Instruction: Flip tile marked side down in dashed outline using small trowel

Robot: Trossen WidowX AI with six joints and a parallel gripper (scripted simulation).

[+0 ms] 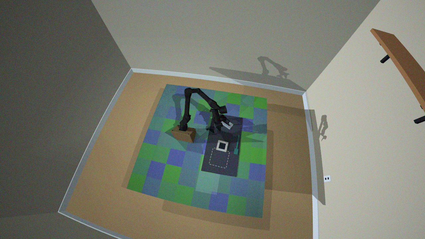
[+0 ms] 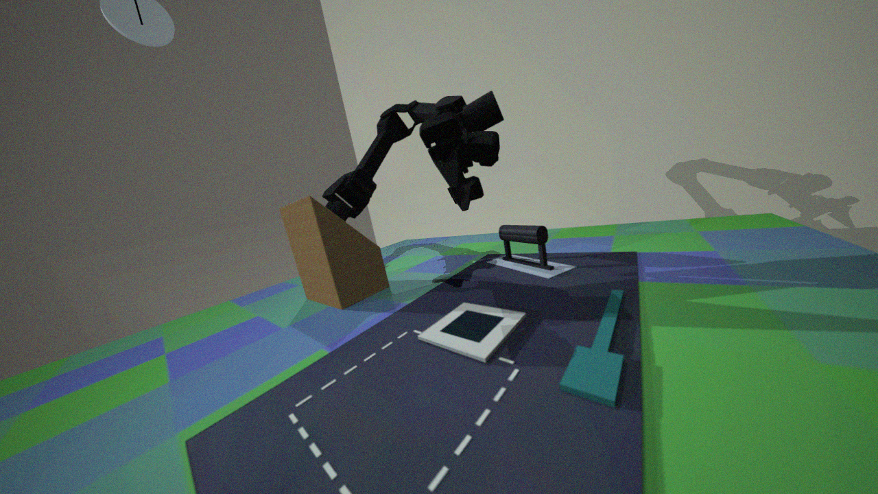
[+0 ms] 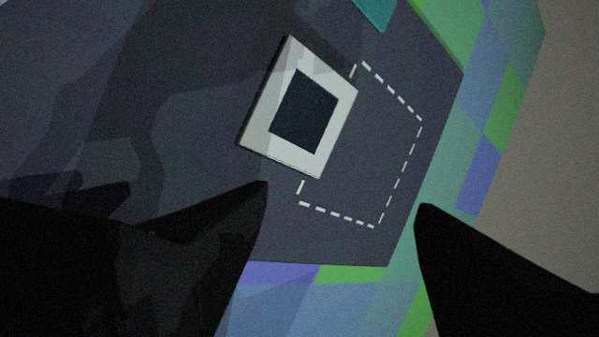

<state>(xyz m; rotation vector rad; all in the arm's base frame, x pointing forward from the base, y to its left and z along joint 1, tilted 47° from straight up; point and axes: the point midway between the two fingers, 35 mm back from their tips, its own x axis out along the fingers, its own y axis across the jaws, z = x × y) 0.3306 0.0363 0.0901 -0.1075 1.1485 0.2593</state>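
Note:
The tile (image 1: 222,145) (image 2: 472,325) (image 3: 304,109) lies flat on the dark mat (image 1: 233,172) (image 2: 552,448) (image 3: 290,234), its dark square mark facing up. It overlaps one edge of the dashed outline (image 2: 463,444) (image 3: 304,203); most of the outline's inside is bare. A small trowel (image 1: 228,125) (image 2: 521,234) with a raised black bar handle and pale plate stands on the mat's far end. A flat teal tool (image 1: 235,151) (image 2: 592,374) (image 3: 379,11) lies beside the tile. My gripper (image 1: 214,130) (image 2: 468,195) (image 3: 342,203) is open and empty, high above the mat.
The wooden arm base (image 1: 183,135) (image 2: 340,264) stands beside the mat on the checkered table top (image 1: 205,181) (image 2: 737,399). In the top view, my arm partly hides the trowel's near end. A brown shelf (image 1: 404,62) hangs on the right wall.

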